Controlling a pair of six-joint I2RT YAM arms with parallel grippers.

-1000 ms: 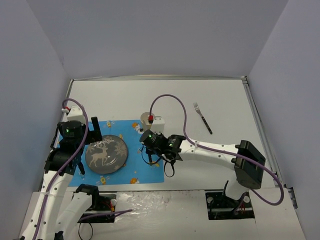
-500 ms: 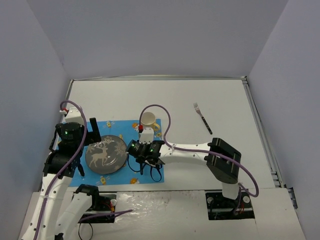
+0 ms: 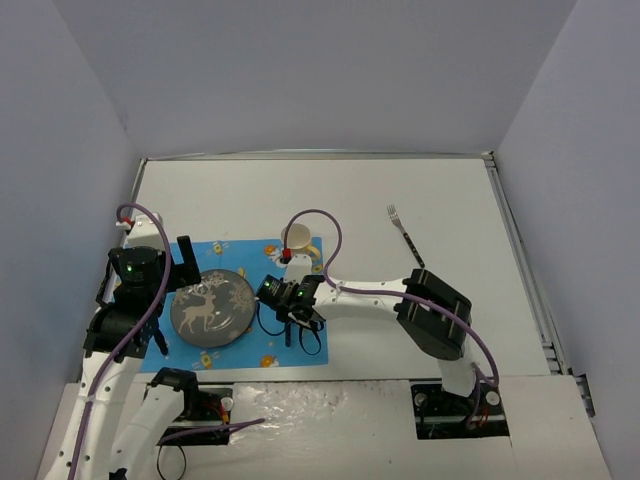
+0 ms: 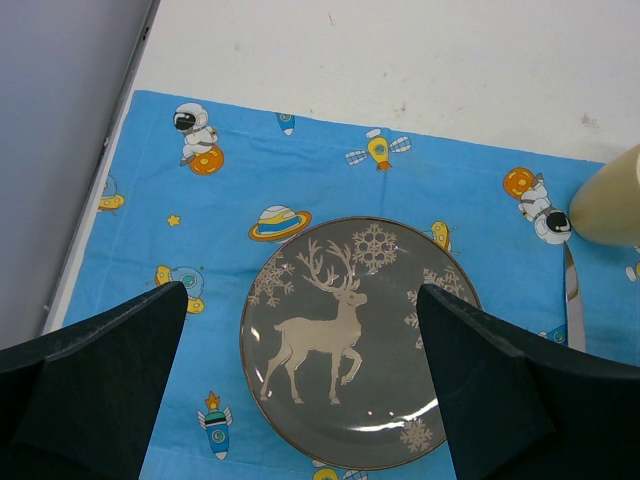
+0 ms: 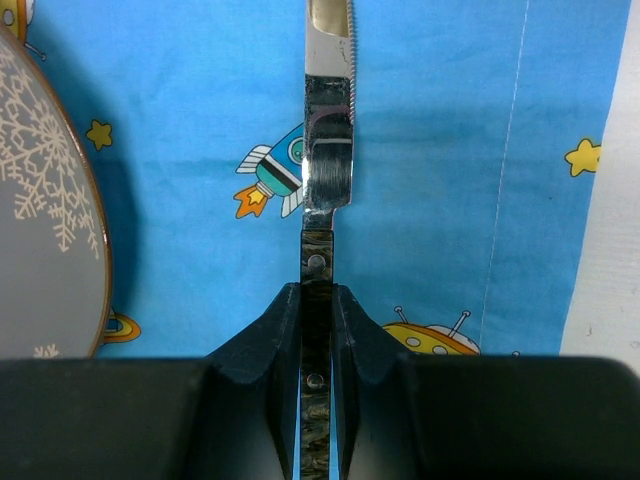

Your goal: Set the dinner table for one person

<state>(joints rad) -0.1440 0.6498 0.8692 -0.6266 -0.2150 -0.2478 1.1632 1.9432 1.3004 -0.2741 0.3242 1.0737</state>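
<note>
The dinner table (image 3: 400,200) is a big white top carrying a blue cartoon-print placemat (image 3: 240,262). A grey reindeer plate (image 3: 212,308) lies on the mat's left half, and a cream cup (image 3: 297,237) stands at its far right corner. My right gripper (image 5: 316,290) is shut on the dark marbled handle of a knife (image 5: 327,150), whose blade points away over the mat just right of the plate (image 5: 45,220). Above the plate (image 4: 350,340), my left gripper (image 4: 300,300) hangs open and holds nothing. In the left wrist view the knife blade (image 4: 572,300) shows below the cup (image 4: 612,200).
A fork (image 3: 405,235) lies on the bare table at the back right, apart from the mat. The mat's right edge (image 5: 520,200) runs close beside the held knife, with white tabletop (image 5: 615,250) beyond it. Grey walls close in the table on three sides.
My right arm has swung left and drawn in, bringing the knife over the mat beside the plate and uncovering the cup. The left arm has only shifted slightly.
</note>
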